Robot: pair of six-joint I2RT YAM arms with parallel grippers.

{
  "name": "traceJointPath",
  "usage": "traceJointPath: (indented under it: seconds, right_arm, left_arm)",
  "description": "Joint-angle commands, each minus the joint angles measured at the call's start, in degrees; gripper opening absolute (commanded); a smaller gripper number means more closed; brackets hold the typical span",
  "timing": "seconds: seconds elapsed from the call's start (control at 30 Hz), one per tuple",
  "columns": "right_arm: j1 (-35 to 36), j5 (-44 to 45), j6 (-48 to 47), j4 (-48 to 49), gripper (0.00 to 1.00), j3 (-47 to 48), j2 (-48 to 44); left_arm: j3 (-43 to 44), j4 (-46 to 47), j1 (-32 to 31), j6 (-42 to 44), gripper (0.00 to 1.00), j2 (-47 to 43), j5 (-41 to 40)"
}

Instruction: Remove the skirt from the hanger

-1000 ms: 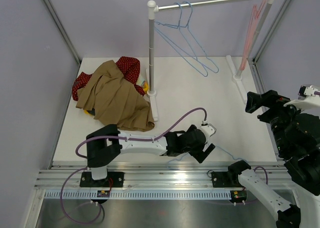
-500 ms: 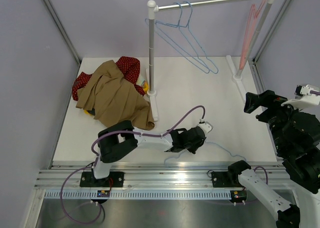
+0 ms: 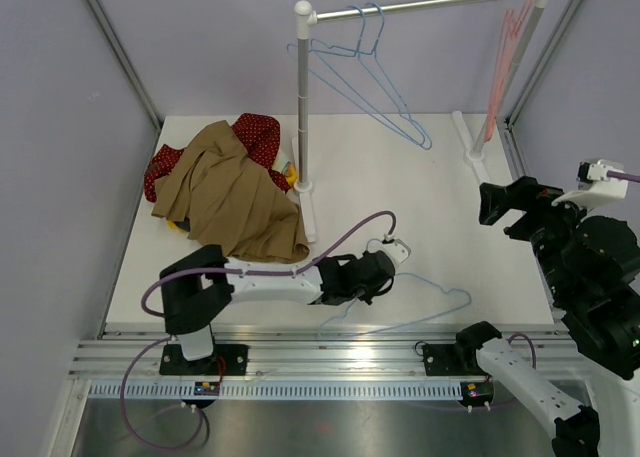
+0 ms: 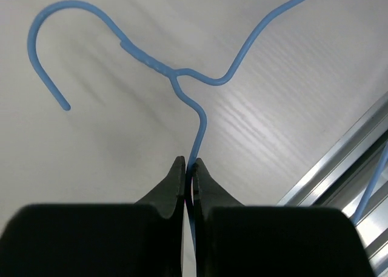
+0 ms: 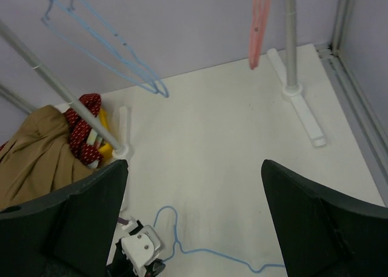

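White tabletop between lilac walls: left tool pinches the blue hanger, right tool gapes.

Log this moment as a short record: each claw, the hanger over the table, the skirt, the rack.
left claw: shut on the hanger's wire
right claw: open, empty, raised at the right
hanger: blue, bare, held just above the table near its front edge
skirt: tan, heaped back left, off the hanger
rack: blue hangers and pink hangers on its rail
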Motion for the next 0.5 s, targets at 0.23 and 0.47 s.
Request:
traceJointPath:
  seconds: [0.23, 0.47]
  right_arm:
    - [-0.1, -49.7, -3.0, 3.4, 0.99, 10.8, 18.5]
    - [-0.1, -71.5, 0.0, 1.9, 1.0, 16.6, 26.9]
  left_arm:
    - [-0.3, -12.7, 0.1, 11.6, 0.0, -32.2, -7.1]
    - [3.3, -23.1, 0.2, 15.0, 0.0, -47.6, -3.7]
